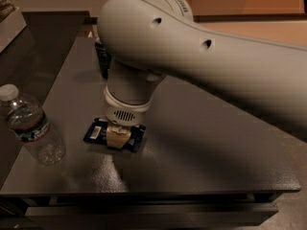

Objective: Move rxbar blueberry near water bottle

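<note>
The rxbar blueberry [96,132] is held in my gripper just above the dark table [201,147], a dark wrapper with a white label patch at its left end. My gripper [118,136] hangs straight down from the big white arm [192,51] and grips the middle of the bar. The water bottle [29,124], clear with a white cap and dark label band, stands at the table's left edge, a short way left of the bar.
A dark blue soda can [102,60] stands at the back of the table, mostly hidden behind my arm. The table's front edge [144,191] runs just below the bar. A pale shelf corner [9,18] shows at the top left.
</note>
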You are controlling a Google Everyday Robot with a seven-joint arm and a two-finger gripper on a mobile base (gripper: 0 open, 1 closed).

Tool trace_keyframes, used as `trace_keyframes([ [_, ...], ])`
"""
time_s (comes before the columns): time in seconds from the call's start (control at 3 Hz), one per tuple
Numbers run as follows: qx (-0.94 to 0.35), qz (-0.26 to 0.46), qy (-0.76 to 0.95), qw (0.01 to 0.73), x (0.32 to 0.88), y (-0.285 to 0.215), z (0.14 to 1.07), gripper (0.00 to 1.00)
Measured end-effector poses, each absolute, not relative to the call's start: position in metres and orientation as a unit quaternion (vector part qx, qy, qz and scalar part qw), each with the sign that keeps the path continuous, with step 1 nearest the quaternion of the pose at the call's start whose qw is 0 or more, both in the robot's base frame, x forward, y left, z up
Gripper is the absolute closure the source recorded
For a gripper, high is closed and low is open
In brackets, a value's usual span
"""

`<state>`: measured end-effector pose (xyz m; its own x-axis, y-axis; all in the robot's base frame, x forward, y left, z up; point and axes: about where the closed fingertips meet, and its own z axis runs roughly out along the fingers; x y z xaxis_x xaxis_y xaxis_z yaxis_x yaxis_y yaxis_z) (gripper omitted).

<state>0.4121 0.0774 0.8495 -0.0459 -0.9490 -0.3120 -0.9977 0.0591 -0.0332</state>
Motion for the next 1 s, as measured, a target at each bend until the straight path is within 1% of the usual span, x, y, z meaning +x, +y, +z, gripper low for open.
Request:
trace_keyframes([
  [0.33,-0.689,0.106,0.707,0.119,0.4075,0.0973,0.8422,0.83],
  [1.0,-0.690,0.111,0.705,0.117,0.4032,0.1058,0.8384,0.36],
])
